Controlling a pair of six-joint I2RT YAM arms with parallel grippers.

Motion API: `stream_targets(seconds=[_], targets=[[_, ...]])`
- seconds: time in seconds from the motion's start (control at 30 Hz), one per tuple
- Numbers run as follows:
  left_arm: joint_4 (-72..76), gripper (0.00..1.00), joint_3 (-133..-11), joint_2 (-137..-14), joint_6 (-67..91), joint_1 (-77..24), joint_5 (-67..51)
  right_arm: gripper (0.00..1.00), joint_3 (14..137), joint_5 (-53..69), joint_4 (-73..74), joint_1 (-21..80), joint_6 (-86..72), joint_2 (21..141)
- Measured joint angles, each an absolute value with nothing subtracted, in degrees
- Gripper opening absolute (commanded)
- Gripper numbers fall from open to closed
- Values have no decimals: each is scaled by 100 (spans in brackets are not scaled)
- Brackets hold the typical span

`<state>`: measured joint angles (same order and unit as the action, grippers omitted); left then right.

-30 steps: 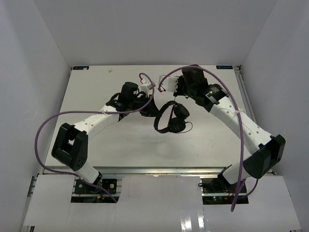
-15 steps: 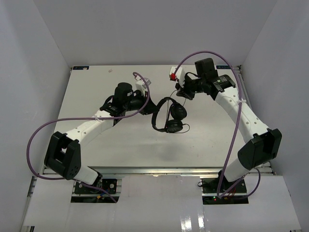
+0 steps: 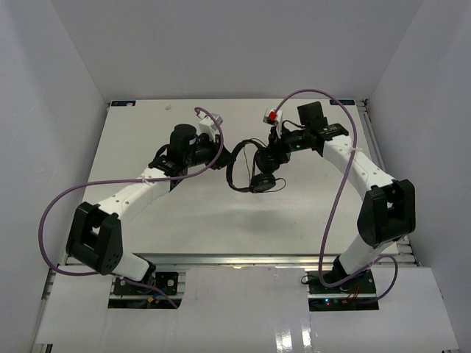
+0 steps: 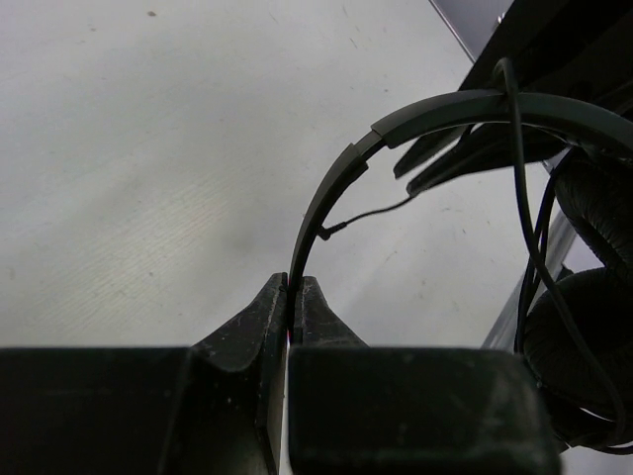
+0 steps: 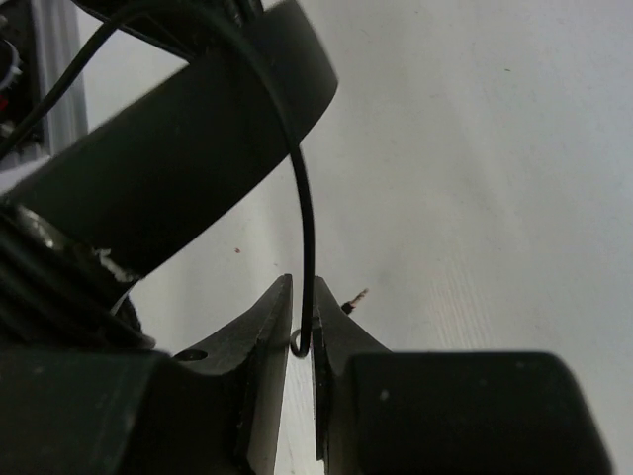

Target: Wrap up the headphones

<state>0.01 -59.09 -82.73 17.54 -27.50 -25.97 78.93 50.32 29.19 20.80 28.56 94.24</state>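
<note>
— Headphones [image 3: 252, 168], where were they?
— Hung between the two arms over the middle of the surface [image 3: 184, 213], a little toward its far edge. The left fingers [image 4: 259, 332] were clamped flat on the thin headband [image 4: 331, 193].
— And the right fingers [image 5: 265, 341]?
— Nearly together, with the cord [image 5: 307, 198] running down the slim gap between them. Whether they pinched it I could not tell.
— How would the set handle?
— Light, I judged. The headband looked springy but stiff enough to hold by, the padded earcups [image 4: 584, 327] soft. The cord seemed limp, slippery and easily snagged, best taken near its free end.
— Any case for it?
— None showed.
</note>
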Motion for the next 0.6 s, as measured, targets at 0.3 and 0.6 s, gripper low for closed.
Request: stream_targets(seconds=[0.3, 0.6], targets=[[-396, 0, -5999, -8156, 1498, -2599, -2127, 8, 7266, 5930, 1218, 1949, 1688, 9542], [-652, 0, -6098, -8238, 1452, -2435, -2028, 8, 6841, 6325, 138, 1647, 1070, 9622]])
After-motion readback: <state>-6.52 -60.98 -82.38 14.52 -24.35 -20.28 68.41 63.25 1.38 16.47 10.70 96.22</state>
